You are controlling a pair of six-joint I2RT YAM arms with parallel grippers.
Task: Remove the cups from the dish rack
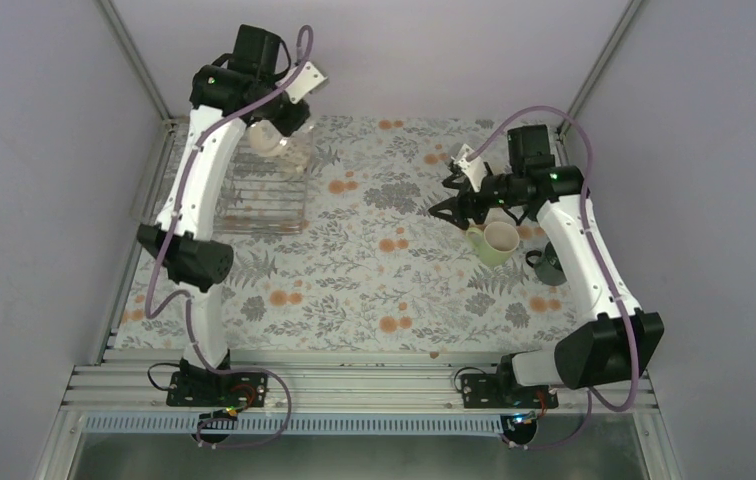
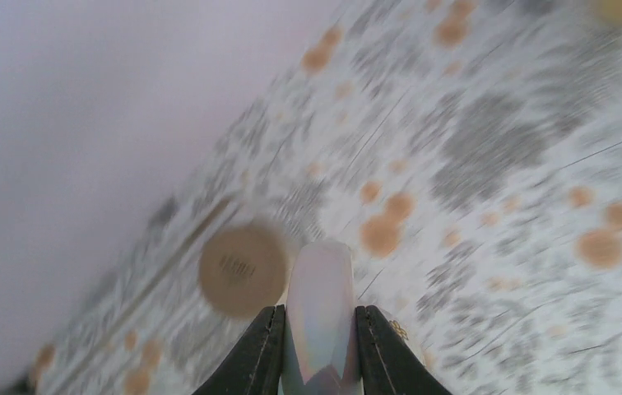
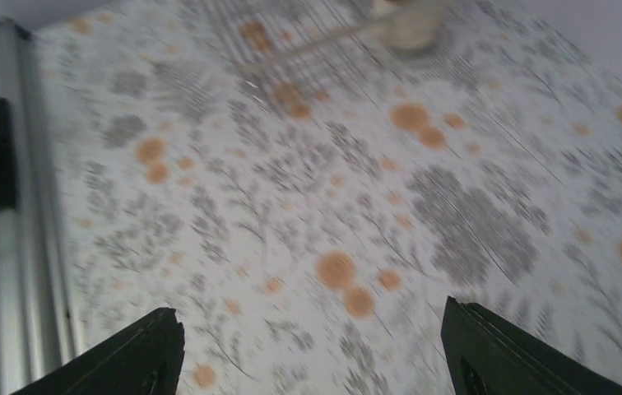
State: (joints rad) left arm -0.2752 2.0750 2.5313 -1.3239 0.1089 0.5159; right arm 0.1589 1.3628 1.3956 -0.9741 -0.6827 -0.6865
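My left gripper hangs over the far end of the see-through dish rack, shut on the handle of a cream-white cup. In the left wrist view the black fingers pinch that white handle, with the cup's brown base to the left. My right gripper stands open over the cloth, just left of a pale green cup. A dark grey cup sits beside the right arm. Nothing lies between the right fingers. The rack shows blurred in the right wrist view.
A floral cloth covers the table. Grey walls and metal corner posts close in the back and sides. A ribbed aluminium rail carries both arm bases at the near edge.
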